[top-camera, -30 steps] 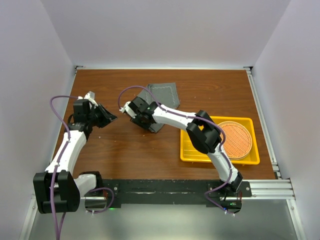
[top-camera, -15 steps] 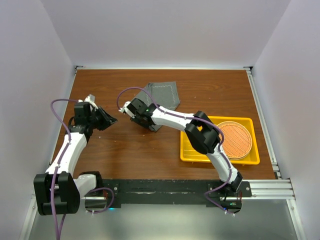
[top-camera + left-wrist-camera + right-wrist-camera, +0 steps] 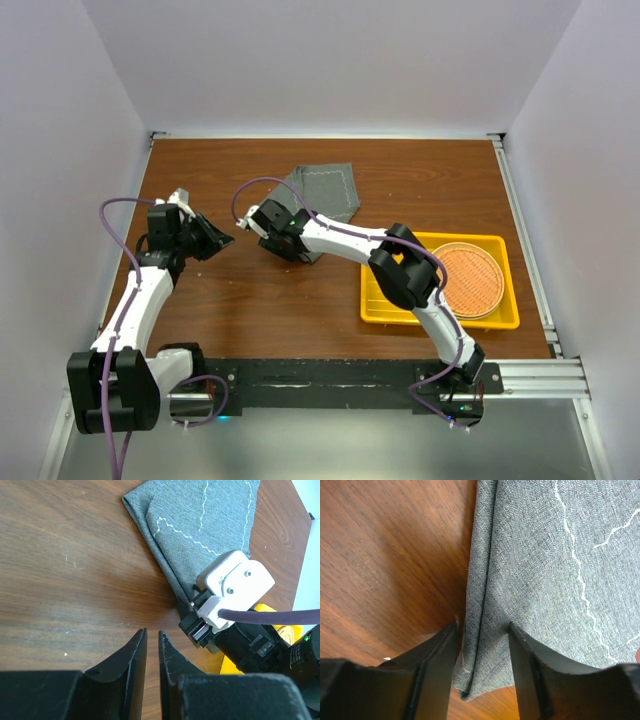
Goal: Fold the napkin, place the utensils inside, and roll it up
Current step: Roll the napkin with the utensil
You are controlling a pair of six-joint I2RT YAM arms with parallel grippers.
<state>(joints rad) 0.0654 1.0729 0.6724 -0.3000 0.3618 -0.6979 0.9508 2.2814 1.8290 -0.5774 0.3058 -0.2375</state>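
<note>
Grey felt napkin (image 3: 535, 580), folded layers, wood-grain table (image 3: 385, 555)

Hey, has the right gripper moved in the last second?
Yes, slightly. In the top view the right gripper has shifted left, away from the yellow tray, staying over the napkin's lower corner.
</note>
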